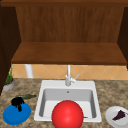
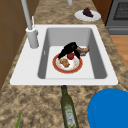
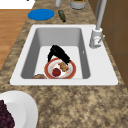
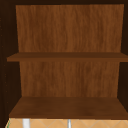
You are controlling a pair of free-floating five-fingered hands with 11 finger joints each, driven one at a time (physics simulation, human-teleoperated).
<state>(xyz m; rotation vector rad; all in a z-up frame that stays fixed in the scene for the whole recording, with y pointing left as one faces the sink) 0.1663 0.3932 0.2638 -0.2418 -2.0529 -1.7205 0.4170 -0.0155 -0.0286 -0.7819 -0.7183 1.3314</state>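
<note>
A red-rimmed white plate (image 2: 78, 67) (image 3: 47, 71) lies in the white sink (image 1: 98, 100) (image 2: 30, 65) (image 3: 100, 65). It carries a red fruit (image 2: 70, 56) (image 3: 56, 72) and a browned piece of food (image 2: 65, 62) (image 3: 63, 66). My right hand (image 2: 68, 48) (image 3: 58, 53) hangs just above this plate with its fingers spread downward, holding nothing. A brown lump (image 2: 83, 49) (image 3: 38, 76) lies in the basin beside the plate. In the front view a large red round shape (image 1: 67, 115) covers the basin's front. My left hand (image 1: 17, 102) floats over a blue plate (image 1: 15, 116) (image 2: 110, 107) (image 3: 41, 14).
A faucet (image 1: 68, 76) (image 2: 31, 35) (image 3: 96, 37) stands behind the basin. A green bottle (image 1: 26, 96) (image 2: 68, 110) (image 3: 61, 15) lies near the blue plate. A white plate (image 1: 110, 117) (image 2: 82, 17) (image 3: 22, 107) with a dark purple piece sits on the right. Wooden shelves (image 4: 67, 106) hang above.
</note>
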